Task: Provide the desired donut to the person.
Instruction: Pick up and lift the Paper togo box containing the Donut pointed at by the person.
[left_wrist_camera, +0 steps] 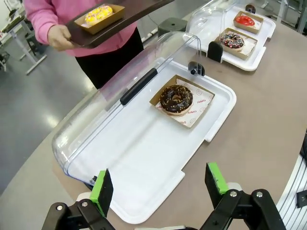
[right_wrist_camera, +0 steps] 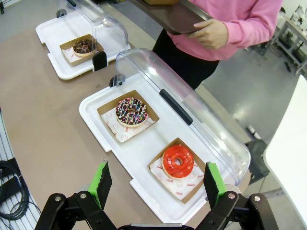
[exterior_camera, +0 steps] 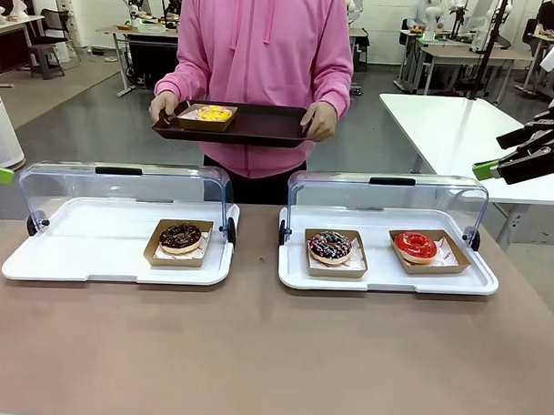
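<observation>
The person (exterior_camera: 264,43) in a pink hoodie stands at the far side, both hands holding a dark brown tray (exterior_camera: 262,127) with a yellow donut (exterior_camera: 213,113) in a card tray. A chocolate donut (exterior_camera: 180,237) lies in the left white case (exterior_camera: 75,255). A sprinkled donut (exterior_camera: 330,247) and a red donut (exterior_camera: 416,245) lie in the right case (exterior_camera: 384,282). My left gripper (left_wrist_camera: 160,184) hovers open above the left case's near corner. My right gripper (right_wrist_camera: 156,184) hangs open above the right case, near the red donut (right_wrist_camera: 178,161), and shows raised at the right (exterior_camera: 497,153).
Both clear lids (exterior_camera: 123,188) (exterior_camera: 387,195) are swung back and open toward the person. The brown tabletop (exterior_camera: 254,352) in front of the cases is bare. A white table (exterior_camera: 453,123) stands behind on the right, with more desks farther off.
</observation>
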Robot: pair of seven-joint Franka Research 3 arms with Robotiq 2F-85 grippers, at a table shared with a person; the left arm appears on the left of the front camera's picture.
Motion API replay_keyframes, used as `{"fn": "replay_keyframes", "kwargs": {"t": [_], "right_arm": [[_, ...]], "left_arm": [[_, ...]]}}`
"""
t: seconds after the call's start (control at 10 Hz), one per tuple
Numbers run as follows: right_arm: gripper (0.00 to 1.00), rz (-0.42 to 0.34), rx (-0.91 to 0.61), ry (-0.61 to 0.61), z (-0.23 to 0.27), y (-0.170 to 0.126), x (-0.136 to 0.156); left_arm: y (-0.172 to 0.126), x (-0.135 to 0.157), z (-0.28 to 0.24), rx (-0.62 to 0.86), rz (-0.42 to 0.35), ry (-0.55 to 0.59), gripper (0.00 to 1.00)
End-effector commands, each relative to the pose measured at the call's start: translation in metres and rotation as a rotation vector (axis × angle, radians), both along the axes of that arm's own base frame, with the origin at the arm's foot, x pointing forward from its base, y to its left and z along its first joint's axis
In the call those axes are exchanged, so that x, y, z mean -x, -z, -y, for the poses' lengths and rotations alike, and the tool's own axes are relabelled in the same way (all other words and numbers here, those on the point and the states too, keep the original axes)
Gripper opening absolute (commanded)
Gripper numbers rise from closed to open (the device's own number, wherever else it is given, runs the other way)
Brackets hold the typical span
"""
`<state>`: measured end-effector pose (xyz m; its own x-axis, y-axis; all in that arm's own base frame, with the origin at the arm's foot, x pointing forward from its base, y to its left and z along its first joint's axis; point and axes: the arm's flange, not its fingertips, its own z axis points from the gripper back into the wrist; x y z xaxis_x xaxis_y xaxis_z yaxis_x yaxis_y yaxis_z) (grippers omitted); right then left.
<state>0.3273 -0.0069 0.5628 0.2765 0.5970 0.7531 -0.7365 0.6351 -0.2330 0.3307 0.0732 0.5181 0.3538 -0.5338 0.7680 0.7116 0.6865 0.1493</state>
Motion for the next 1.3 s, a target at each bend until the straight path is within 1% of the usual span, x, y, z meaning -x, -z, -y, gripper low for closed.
{"fn": "replay_keyframes", "kwargs": {"t": [0.0, 0.1, 1.2], "right_arm": [[1.00, -0.007, 0.001, -0.006, 0.000, 0.001, 0.000], [1.00, -0.007, 0.001, -0.006, 0.000, 0.001, 0.000], [1.00, -0.007, 0.001, -0.006, 0.000, 0.001, 0.000]], "left_arm": [[0.038, 0.025, 0.017, -0.019, 0.038, 0.064, 1.00], [0.000, 0.000, 0.000, 0.000, 0.000, 0.000, 1.00], [0.000, 0.000, 0.000, 0.000, 0.000, 0.000, 1.00]]}}
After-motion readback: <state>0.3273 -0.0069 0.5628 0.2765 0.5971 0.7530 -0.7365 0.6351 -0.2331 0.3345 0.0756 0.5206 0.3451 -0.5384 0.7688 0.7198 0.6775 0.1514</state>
